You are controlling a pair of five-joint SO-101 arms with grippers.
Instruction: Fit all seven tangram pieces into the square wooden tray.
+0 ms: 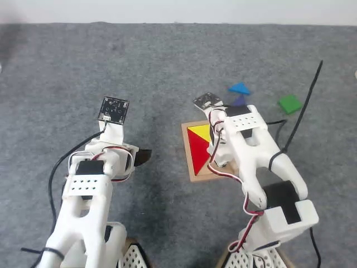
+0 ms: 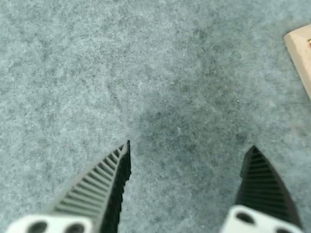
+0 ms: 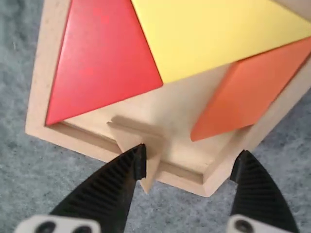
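The square wooden tray [image 1: 191, 167] lies on the grey mat and holds a red triangle [image 1: 198, 149] and a yellow triangle [image 1: 201, 134]. In the right wrist view the red triangle [image 3: 102, 63], the yellow triangle [image 3: 214, 34] and an orange parallelogram [image 3: 248, 92] lie inside the tray [image 3: 43, 121]. A small wood-coloured triangle [image 3: 138, 141] rests tilted across the tray's rim. My right gripper [image 3: 192, 153] hangs open over that corner, one finger beside the small triangle. My left gripper [image 2: 189, 145] is open above bare mat, left of the tray [image 2: 301, 48].
Beyond the tray on the mat lie a blue triangle [image 1: 240, 88], a purple piece [image 1: 240, 101] and a green square [image 1: 289, 104]. A black cable [image 1: 305, 106] runs past the green square. The left arm [image 1: 89, 184] stands well apart from the tray.
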